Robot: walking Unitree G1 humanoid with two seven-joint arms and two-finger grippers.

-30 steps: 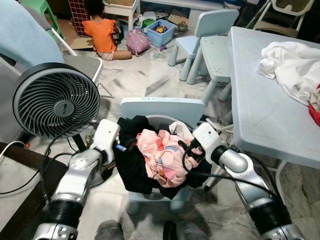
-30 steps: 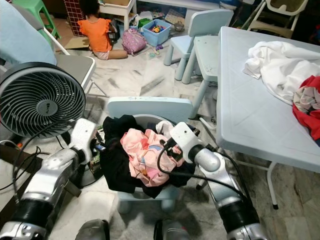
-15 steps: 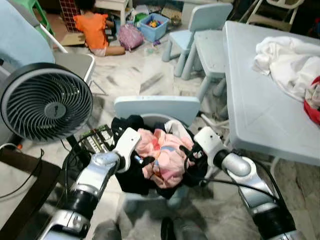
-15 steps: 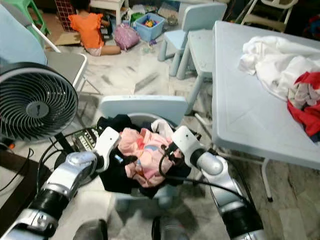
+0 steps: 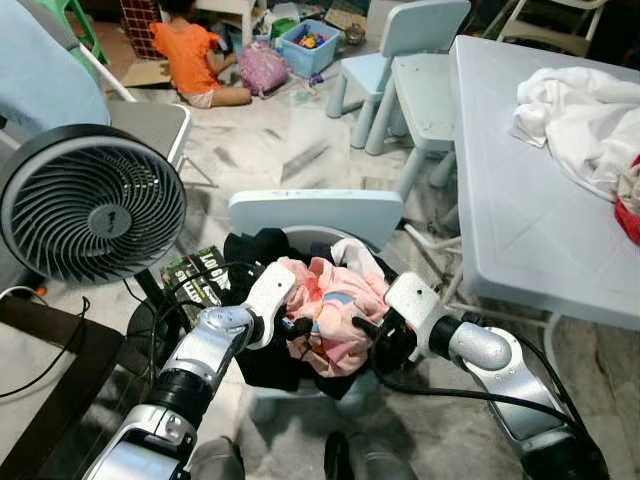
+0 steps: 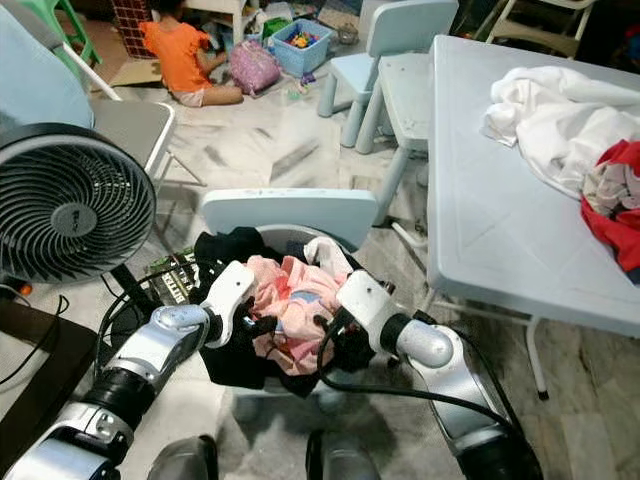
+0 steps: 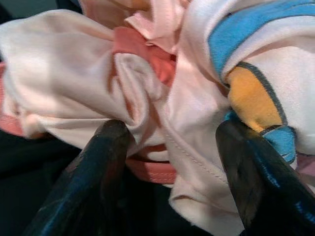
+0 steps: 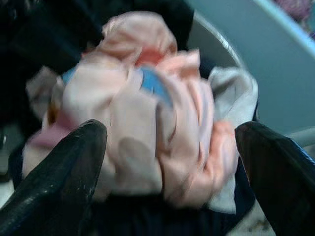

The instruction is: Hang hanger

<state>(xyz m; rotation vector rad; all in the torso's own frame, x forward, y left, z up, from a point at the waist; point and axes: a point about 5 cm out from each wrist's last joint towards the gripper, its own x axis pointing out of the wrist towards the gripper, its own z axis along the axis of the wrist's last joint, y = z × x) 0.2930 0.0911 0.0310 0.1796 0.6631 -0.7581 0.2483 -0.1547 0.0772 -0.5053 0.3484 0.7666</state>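
1. We looked down at a small pale blue chair [image 5: 315, 212] just in front of us, a grey tub on its seat heaped with clothes: a pink garment [image 5: 335, 305] on top of a black garment [image 5: 262, 355].
2. Our left pincer [image 5: 298, 327] was at the left edge of the pink garment. Its fingers [image 7: 106, 162] stood wide apart, pressed into the pink cloth but not closed on it.
3. Our right pincer [image 5: 367, 328] was at the right side of the same heap. Its fingers [image 8: 74, 167] were also spread wide, with the pink bundle between them and nothing held.
4. We could not make out a hanger anywhere; if one was there, the heap hid it. The task's thing in reach was the pink garment in the tub on the chair.
5. We judged the step in hand to be taking hold of the pink garment. To do it well, each pincer should close on a firm fold of pink cloth alone, not on the black layer beneath, and lift evenly so the heap does not spill out of the tub.
6. To the right stood a pale blue surface [image 5: 510, 200] carrying a white cloth [image 5: 580, 110] and, at its far right edge, something red [image 6: 615, 215].
7. To the left stood a round grey fan [image 5: 90, 205] with cables on the floor.
8. Farther off, on the marble floor [image 5: 270, 150], a person in an orange top [image 5: 190, 60] sat among toys, near more pale blue chairs [image 5: 400, 60].
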